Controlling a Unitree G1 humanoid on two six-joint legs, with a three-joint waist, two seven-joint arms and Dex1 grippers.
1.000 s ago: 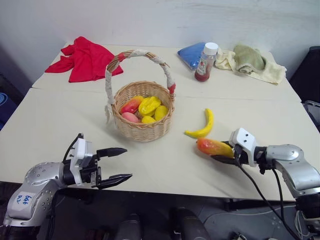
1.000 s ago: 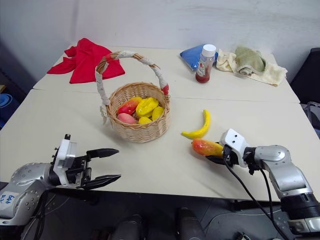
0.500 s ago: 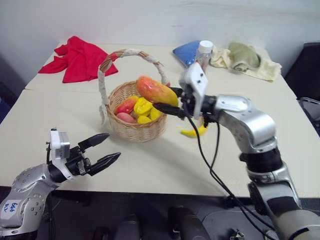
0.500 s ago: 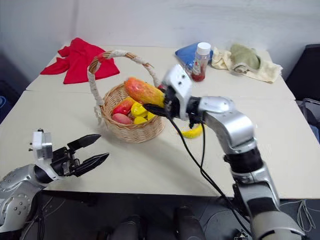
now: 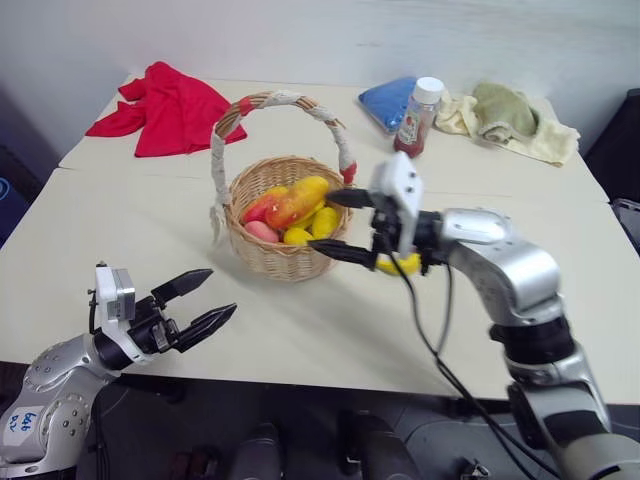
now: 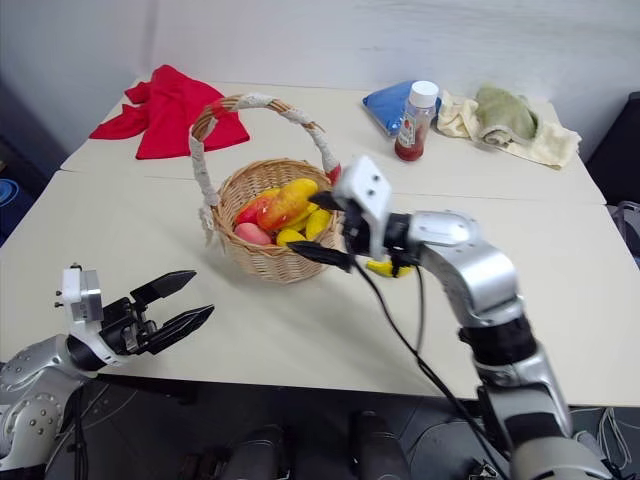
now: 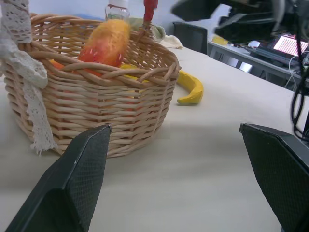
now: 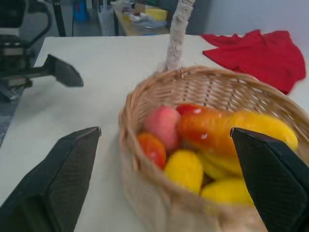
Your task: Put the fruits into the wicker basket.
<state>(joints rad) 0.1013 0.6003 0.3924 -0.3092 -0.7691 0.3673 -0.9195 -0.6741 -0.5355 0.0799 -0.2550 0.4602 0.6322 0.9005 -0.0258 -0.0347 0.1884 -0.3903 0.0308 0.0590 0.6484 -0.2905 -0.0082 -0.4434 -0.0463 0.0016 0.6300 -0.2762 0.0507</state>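
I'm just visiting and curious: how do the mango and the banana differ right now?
The mango lies in the wicker basket on top of other fruit; the banana lies on the table beside the basket. The mango is oblong, shaded orange, red and yellow; the banana is curved and plain yellow. Neither is held by a claw.

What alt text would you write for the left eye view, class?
The robot's open right hand hovers at the wicker basket, where the mango lies on other fruit. The banana remains on the table; the open left hand waits nearby.
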